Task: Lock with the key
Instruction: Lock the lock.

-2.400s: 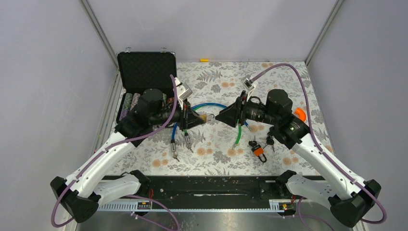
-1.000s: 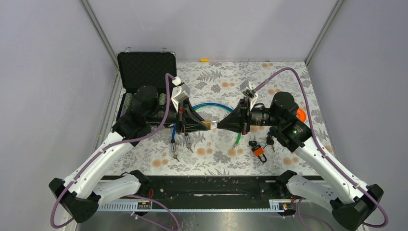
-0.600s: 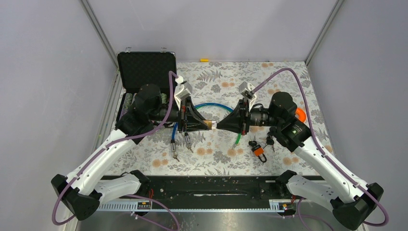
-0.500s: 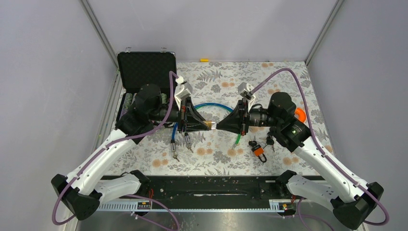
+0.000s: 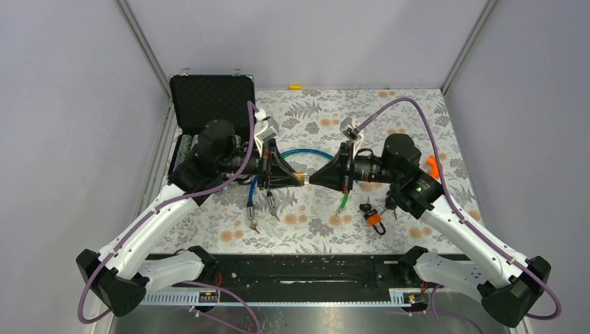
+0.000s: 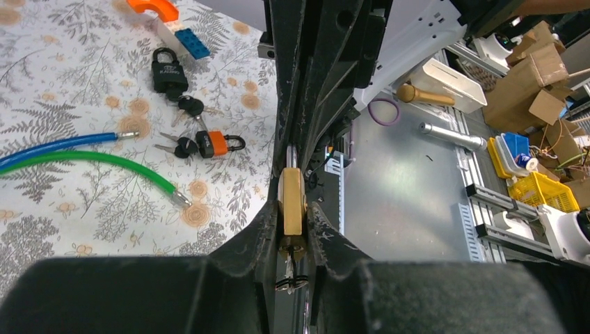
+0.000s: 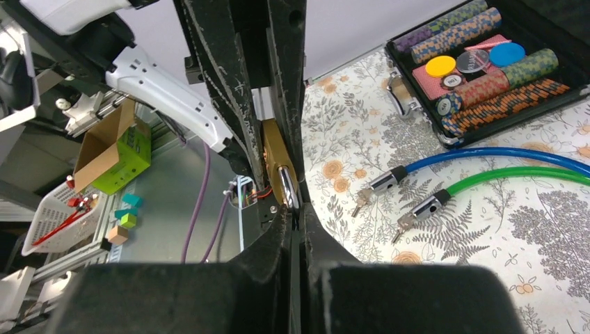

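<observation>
Both arms were angled inward, wrists level, fingertips nose to nose. The left gripper (image 5: 300, 179) clamped the padlock (image 6: 292, 202); the right gripper (image 5: 314, 178) was pinched tight.

- tablecloth (image 5: 313, 223): white ground, grey ferns, tan blossoms.
- brass padlock (image 6: 292, 202), frame centre: gold body, silver shackle.
- blue cable (image 6: 56, 145) and green cable (image 6: 90, 157), mid-table: silver tips.
- orange padlock (image 6: 212, 142) (black padlock (image 6: 169, 69) beside it, right of centre).
- case (image 5: 209, 101), upper left: black.
- chips (image 7: 480, 69): striped, multicoloured.

White arms (image 5: 149, 223) carry black joints (image 5: 218, 137), purple cables (image 5: 410, 104), black left pincer (image 5: 296, 179) and right pincer (image 5: 314, 178).
</observation>
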